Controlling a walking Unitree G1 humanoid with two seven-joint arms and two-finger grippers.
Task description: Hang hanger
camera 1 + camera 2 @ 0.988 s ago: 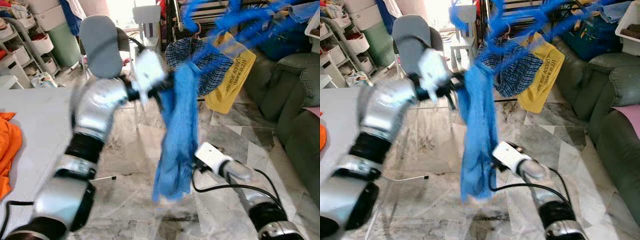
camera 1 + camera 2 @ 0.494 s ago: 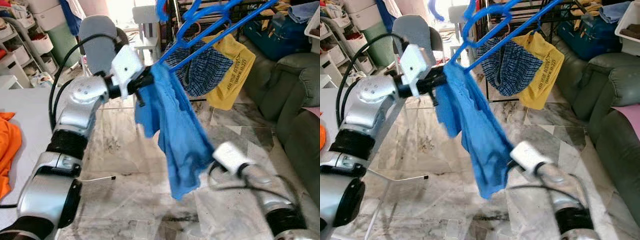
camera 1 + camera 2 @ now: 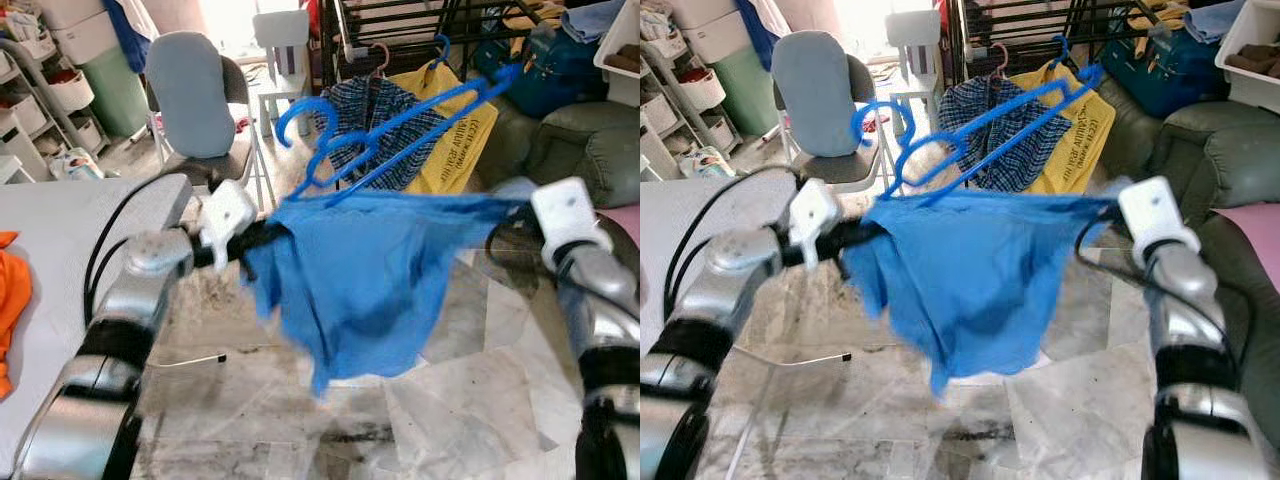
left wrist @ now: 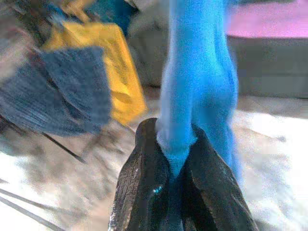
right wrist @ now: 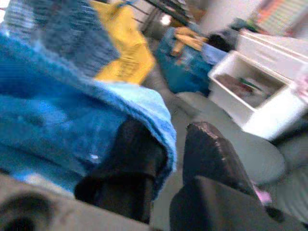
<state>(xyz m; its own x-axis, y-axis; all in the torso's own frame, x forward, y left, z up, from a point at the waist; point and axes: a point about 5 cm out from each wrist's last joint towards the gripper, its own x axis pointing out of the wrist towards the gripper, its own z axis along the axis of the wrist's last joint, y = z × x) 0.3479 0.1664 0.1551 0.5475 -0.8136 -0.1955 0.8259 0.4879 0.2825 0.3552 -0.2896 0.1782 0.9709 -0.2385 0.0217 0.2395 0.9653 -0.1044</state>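
Blue cloth [image 3: 360, 275] stretched between left end effector [image 4: 175, 163], right end effector [image 5: 166, 149].

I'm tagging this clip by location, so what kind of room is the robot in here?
Probably a lived-in home laundry or utility corner. A black drying rack carries hung clothes, a plaid garment and a yellow one; a green sofa stands alongside, and stacked storage drawers line the far wall.
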